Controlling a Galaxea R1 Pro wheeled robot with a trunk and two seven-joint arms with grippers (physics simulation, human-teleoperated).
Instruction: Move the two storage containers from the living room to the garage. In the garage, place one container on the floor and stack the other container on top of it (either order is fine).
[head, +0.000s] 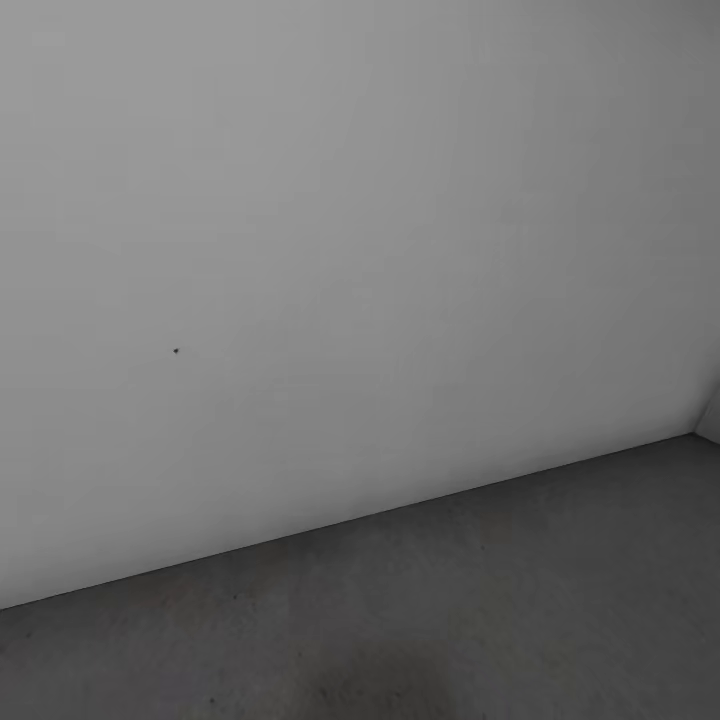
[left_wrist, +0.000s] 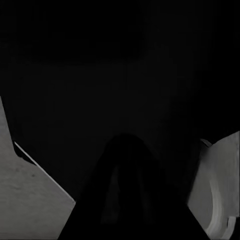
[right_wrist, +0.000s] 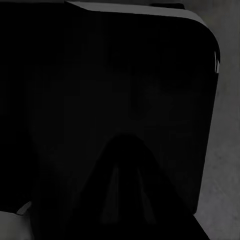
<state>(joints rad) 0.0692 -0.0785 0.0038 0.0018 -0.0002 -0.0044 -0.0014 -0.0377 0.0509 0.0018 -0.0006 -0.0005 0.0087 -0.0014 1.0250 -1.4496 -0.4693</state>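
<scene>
The two storage containers are out of view. In the head view a matt dark grey concrete floor (head: 500, 600) meets a bare white wall (head: 350, 250) of the garage. My left gripper (left_wrist: 125, 142) is a dark silhouette, its two fingers meeting in a point with nothing between them. My right gripper (right_wrist: 125, 142) looks the same, fingers drawn together and empty. Both hang in front of very dark surfaces.
The wall runs across close ahead, with a corner at the far right (head: 705, 425). A dark rounded-cornered panel (right_wrist: 125, 75) lies under the right gripper, with grey floor (right_wrist: 227, 165) beside it. Grey floor (left_wrist: 25, 200) and a pale curved part (left_wrist: 220, 190) flank the left gripper.
</scene>
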